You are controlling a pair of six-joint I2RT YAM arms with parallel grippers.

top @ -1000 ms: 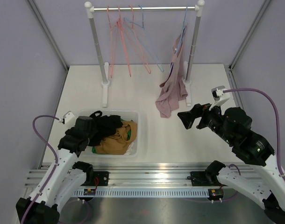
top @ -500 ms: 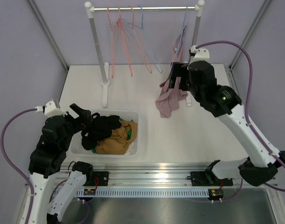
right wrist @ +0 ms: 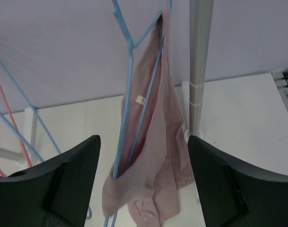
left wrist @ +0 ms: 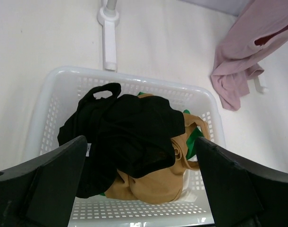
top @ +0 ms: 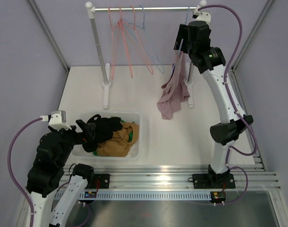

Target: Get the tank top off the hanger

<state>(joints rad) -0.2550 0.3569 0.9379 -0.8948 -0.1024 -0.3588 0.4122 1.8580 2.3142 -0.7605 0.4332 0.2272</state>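
Tank top (right wrist: 156, 156) hangs on hanger (right wrist: 127, 94) ahead of the spread right claw (right wrist: 143, 142). Left claw (left wrist: 141, 142) gapes above a basket (left wrist: 148, 85).

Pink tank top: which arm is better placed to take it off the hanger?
Right. The right gripper, open, faces the tank top on the blue hanger; the left gripper hangs over the basket, far away.
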